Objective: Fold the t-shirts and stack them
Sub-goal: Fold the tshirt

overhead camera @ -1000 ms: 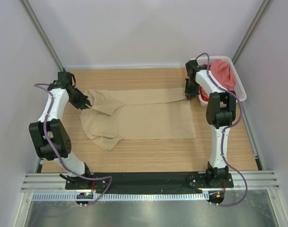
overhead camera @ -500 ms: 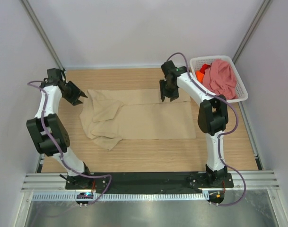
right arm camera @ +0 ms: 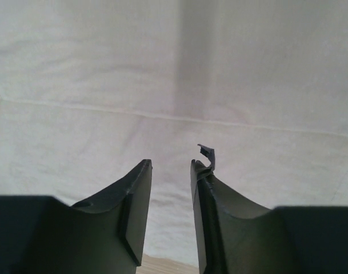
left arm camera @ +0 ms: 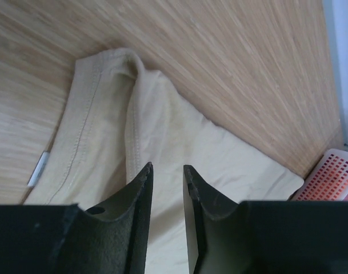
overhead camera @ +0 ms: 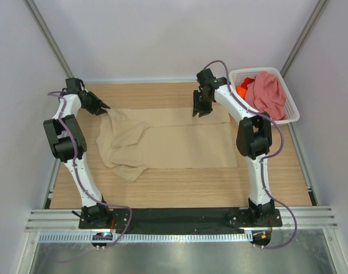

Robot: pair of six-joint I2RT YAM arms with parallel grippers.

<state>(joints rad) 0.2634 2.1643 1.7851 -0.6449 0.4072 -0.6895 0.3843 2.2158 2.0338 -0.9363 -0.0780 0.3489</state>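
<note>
A beige-tan t-shirt lies spread on the wooden table, its left part rumpled and its far edge folded over as a strip. My left gripper hovers at the shirt's far left corner. In the left wrist view it is open over a stitched seam of the beige cloth, with nothing between the fingers. My right gripper is above the shirt's far edge, right of centre. It is open over flat beige cloth. A dusty pink t-shirt and a bright orange one are bundled in the basket.
The white lattice basket stands at the far right corner of the table, and its corner shows in the left wrist view. Bare wood runs along the near side of the shirt. Grey walls and slanted frame posts close in the back and sides.
Both grippers have let go of the beige shirt and opened. The right one moved left from beside the basket to the far edge; the left one drew back to the far left corner.
</note>
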